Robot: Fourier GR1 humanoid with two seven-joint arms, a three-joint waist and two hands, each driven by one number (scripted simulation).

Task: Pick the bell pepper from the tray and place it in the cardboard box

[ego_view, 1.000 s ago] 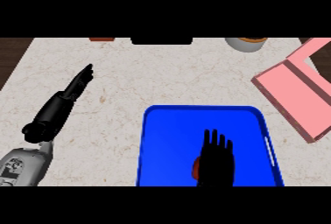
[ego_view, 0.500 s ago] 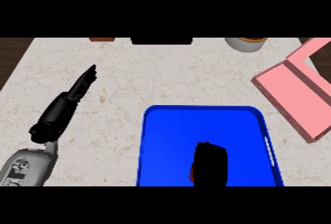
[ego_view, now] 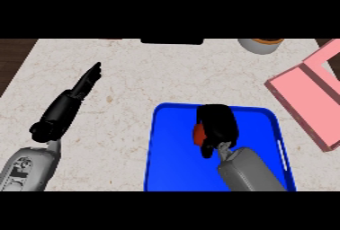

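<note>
Counter (ego_view: 133, 67) is pale speckled stone, wide and bare through the middle, so you have open room between the tray and the box. Blue tray (ego_view: 172, 152) sits low centre, raised rim all round, with a handle slot showing on its right side. Pink cardboard box (ego_view: 312, 108) lies at the right edge, well apart from the tray, partly cut off by the view, with its flap (ego_view: 325, 54) up at the far end.

Step in hand reads as the lift and carry. Your right hand (ego_view: 216, 123) is over the upper middle of the tray, fingers curled down round the bell pepper (ego_view: 197, 133); only a red-orange sliver shows at the hand's left side, the rest hidden. It looks to have left the tray floor.

Next move, as a judgement: keep lifting enough to clear the tray's rim, then carry right and slightly away toward the box opening, and come down inside its walls. Watch the box's near wall and the raised flap on the approach.

Left hand (ego_view: 69, 105) lies over the left of the counter, fingers straight and pointing away, holding nothing, out of the path.

Small stuff along the far edge: a round grey container (ego_view: 260, 45) near the box's top corner, and a dark object (ego_view: 171, 41) at centre back, both clear of the route.
</note>
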